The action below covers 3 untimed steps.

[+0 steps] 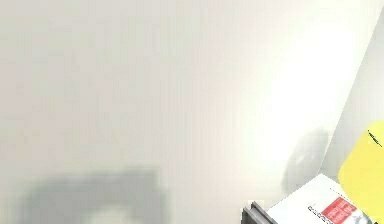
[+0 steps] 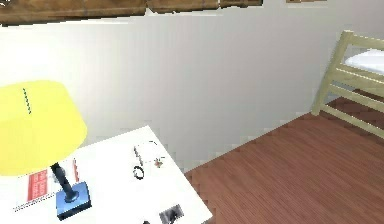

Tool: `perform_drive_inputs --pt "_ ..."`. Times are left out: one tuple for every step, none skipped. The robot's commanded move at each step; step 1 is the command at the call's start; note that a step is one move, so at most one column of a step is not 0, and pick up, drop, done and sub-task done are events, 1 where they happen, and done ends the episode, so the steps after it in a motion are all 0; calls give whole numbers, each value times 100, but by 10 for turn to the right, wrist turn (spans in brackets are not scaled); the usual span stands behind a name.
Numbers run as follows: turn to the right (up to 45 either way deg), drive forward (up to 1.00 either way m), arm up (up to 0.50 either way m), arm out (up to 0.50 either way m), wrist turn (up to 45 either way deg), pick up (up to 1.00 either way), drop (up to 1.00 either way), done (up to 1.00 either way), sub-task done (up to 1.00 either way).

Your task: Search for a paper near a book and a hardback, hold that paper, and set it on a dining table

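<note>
Ahead of you stands a blank pale wall (image 1: 150, 90), with the corner of a white table (image 1: 297, 208) and the yellow shade of a lamp (image 1: 366, 165) at the forward view's lower right. To your arm side, the lamp (image 2: 35, 120) rises on a blue base from the table (image 2: 115, 175) against the wall (image 2: 200, 80). Reddish wood floor (image 2: 300, 175) runs to a pale wooden bed (image 2: 355, 70). A dark wooden strip (image 2: 180, 6) tops the wall.

You've got one flat red-and-white printed item (image 2: 35, 187), paper or book can't tell, lying on the white tabletop (image 2: 100, 160) at arm side view's bottom left, same item (image 1: 340, 209) at fwd view's bottom right.
</note>
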Motion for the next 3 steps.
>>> perform_drive_inputs --pt "0 0 10 0 0 0 0 0 0" --pt "0 0 32 0 0 0 0 0 0" --pt "0 0 0 0 -450 0 0 0 0"
